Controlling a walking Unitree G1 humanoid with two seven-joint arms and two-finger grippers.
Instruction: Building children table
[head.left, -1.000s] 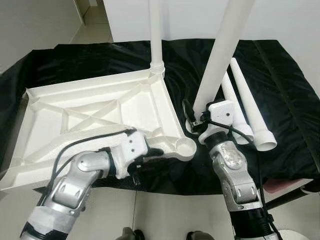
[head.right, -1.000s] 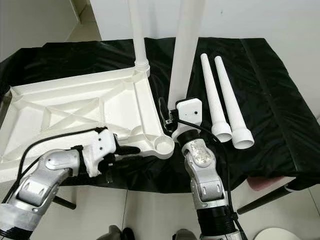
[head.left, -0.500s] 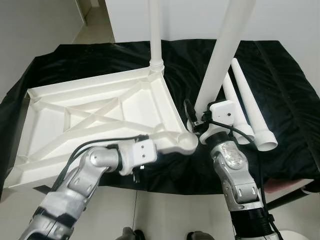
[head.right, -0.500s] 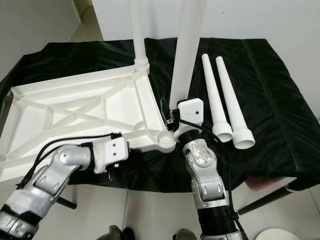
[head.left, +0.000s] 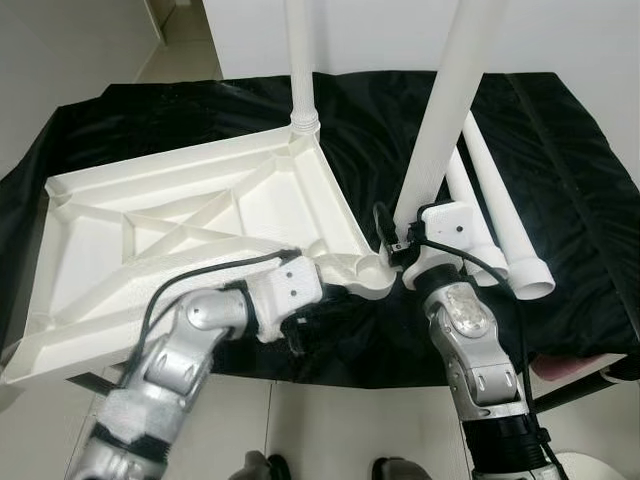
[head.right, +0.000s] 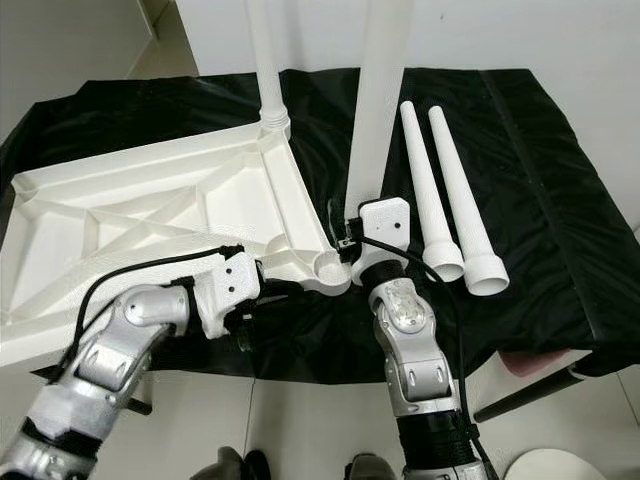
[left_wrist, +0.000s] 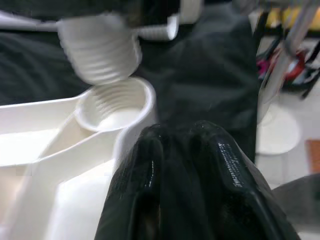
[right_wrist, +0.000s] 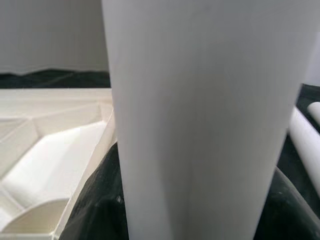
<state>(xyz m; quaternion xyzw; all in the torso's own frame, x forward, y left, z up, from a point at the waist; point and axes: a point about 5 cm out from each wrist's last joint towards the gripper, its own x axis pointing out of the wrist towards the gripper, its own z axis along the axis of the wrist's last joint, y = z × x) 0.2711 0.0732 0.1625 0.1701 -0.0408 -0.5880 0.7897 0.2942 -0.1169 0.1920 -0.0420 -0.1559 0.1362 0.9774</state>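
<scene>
The white ribbed plastic tabletop (head.left: 190, 230) lies upside down on the desk's black cloth (head.left: 560, 140), one white tapered leg (head.left: 300, 70) standing screwed into its far corner. The left gripper (head.left: 325, 300) is closed on nothing next to the tabletop's near edge, jaws pressed together beside the empty threaded corner socket (left_wrist: 117, 102). The right gripper (head.left: 392, 245) clamps a second white leg (head.left: 445, 110) upright, its threaded end just above that socket. Two spare legs (head.right: 450, 195) lie alongside.
</scene>
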